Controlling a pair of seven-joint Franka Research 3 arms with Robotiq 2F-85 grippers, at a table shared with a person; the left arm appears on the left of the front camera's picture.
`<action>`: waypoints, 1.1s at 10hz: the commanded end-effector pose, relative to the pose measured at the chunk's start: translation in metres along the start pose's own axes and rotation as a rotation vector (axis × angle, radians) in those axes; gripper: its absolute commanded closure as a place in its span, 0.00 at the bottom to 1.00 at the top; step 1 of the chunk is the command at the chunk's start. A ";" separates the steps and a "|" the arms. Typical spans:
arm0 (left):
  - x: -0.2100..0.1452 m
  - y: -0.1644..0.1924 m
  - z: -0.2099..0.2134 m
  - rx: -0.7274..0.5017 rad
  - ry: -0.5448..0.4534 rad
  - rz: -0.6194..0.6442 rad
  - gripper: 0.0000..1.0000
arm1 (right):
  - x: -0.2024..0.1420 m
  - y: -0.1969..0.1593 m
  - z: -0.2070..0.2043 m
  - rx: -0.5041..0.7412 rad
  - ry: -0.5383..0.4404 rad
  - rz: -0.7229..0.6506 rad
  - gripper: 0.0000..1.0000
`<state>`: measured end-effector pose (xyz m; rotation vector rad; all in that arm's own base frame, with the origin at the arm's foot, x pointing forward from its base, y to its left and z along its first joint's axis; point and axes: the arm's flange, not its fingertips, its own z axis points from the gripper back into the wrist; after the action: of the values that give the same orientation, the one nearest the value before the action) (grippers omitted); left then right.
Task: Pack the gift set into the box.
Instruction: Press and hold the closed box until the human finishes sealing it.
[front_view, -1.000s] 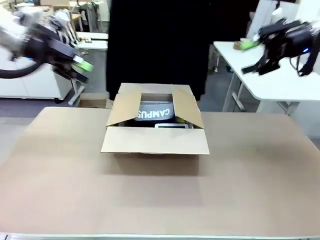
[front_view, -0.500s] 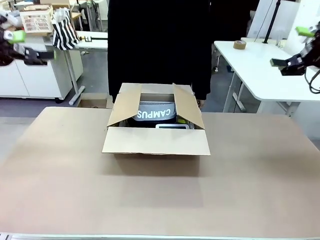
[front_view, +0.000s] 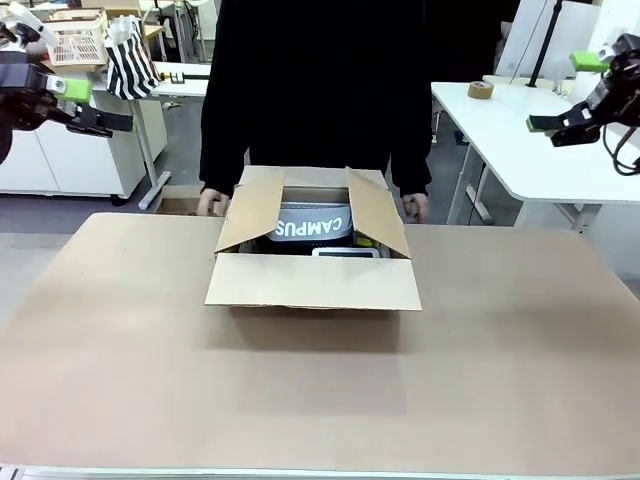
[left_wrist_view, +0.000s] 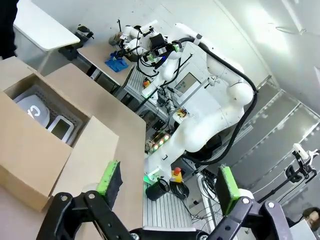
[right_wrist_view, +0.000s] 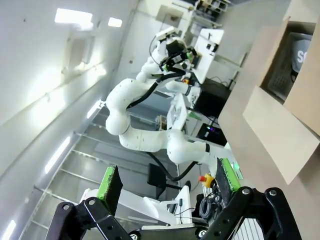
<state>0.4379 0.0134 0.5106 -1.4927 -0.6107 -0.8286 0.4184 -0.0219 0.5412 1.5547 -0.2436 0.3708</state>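
Front view: the box (front_view: 312, 281) stands on the table (front_view: 320, 400) at the centre of the frame, its 4 flaps open. The gift set (front_view: 313, 225) lies inside it, grey with "CAMPUS" in white, with a flat white piece (front_view: 347, 252) and a yellow-green bit (front_view: 362, 241) at its near edge. A person in black stands behind the box, 1 hand (front_view: 212, 203) at each far corner. The left gripper (front_view: 90, 105) hangs at the upper left edge and the right gripper (front_view: 572, 92) at the upper right, both high above the table, spread and holding nothing.

Left wrist view: the 2 green pads (left_wrist_view: 110, 177) rise from the bottom, wide apart with nothing between them. The box (left_wrist_view: 35, 150) sits at the left, the gift set (left_wrist_view: 35, 107) inside.

Right wrist view: the pads (right_wrist_view: 109, 182) stand spread and bare. The box (right_wrist_view: 280, 115) is at the right edge, with the gift set (right_wrist_view: 305, 50) in it at the upper right.
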 end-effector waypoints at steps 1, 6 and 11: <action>-0.001 -0.005 0.003 0.005 0.007 0.014 0.00 | -0.001 0.002 0.003 -0.022 0.002 0.002 0.00; -0.001 -0.005 0.003 0.005 0.007 0.014 0.00 | -0.001 0.002 0.003 -0.022 0.002 0.002 0.00; -0.001 -0.005 0.003 0.005 0.007 0.014 0.00 | -0.001 0.002 0.003 -0.022 0.002 0.002 0.00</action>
<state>0.4376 0.0156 0.5103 -1.4910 -0.6137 -0.8241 0.4182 -0.0241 0.5410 1.5525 -0.2466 0.3667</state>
